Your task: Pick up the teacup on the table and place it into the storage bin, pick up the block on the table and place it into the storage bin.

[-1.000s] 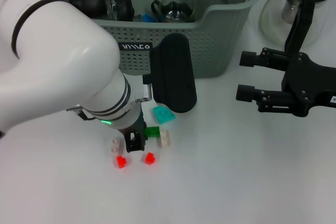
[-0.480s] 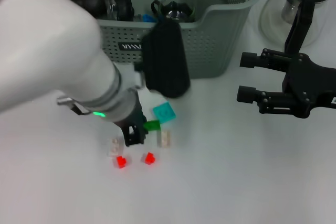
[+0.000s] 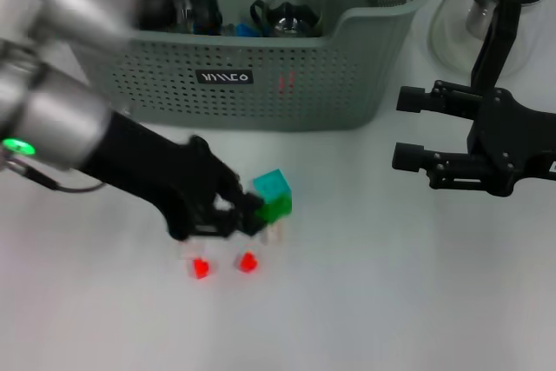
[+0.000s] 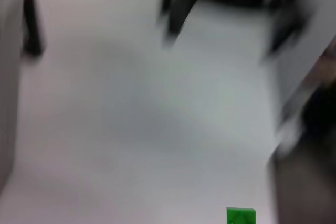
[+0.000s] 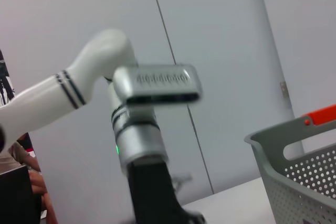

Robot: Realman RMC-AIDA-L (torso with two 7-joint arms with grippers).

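Head view: left gripper (image 3: 246,212) jaws closed on green block (image 3: 276,207); right gripper (image 3: 407,126) jaws wide, empty.

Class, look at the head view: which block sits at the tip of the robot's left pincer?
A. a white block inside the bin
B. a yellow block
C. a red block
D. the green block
D: the left pincer meets the green block, with the teal block right above it, while the two red blocks lie apart on the table, nearer the camera.
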